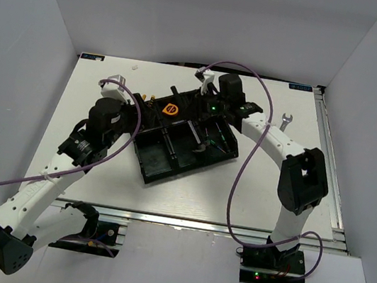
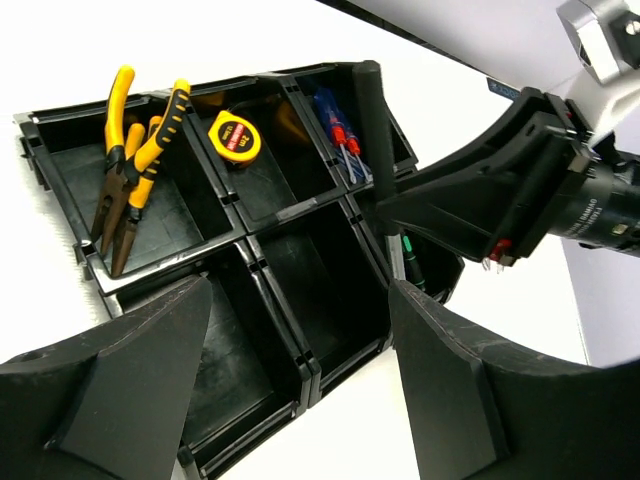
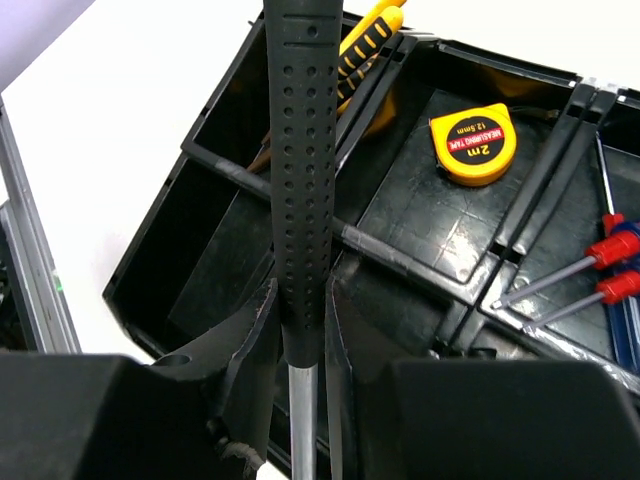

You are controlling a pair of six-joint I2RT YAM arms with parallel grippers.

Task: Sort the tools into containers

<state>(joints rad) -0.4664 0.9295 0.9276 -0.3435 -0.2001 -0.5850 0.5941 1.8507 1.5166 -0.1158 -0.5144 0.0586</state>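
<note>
- The right end effector (image 3: 298, 305) is clamping its two black fingers around the hammer with a black dimpled rubber grip and a bare steel shaft (image 3: 300, 170), which is standing upright between them.
- The left end effector (image 2: 295, 300) is hanging with its broad, wedge-shaped black fingers spread wide and gripping nothing.
- The black moulded-plastic tray of six rectangular compartments (image 2: 60, 125) is sitting directly beneath both end effectors. The hammer's grip is rising above the tray's dividers, and its head is hanging over the near row.
- Two yellow-handled pliers (image 2: 130, 170) are leaning upright in a corner compartment of the far row.
- The round yellow-orange tape measure (image 2: 235, 137) is resting in the middle compartment beside them, and the red-and-blue screwdrivers (image 2: 338, 125) are lying in the next one along.
- A silver open-ended wrench (image 1: 286, 120) is lying on the bare surface, apart from the tray and beside the right arm.
- The smooth white table (image 1: 188, 192) is carrying the tray at an angle.
- Plain pale grey panels (image 1: 194, 13) are enclosing the table on three sides.
</note>
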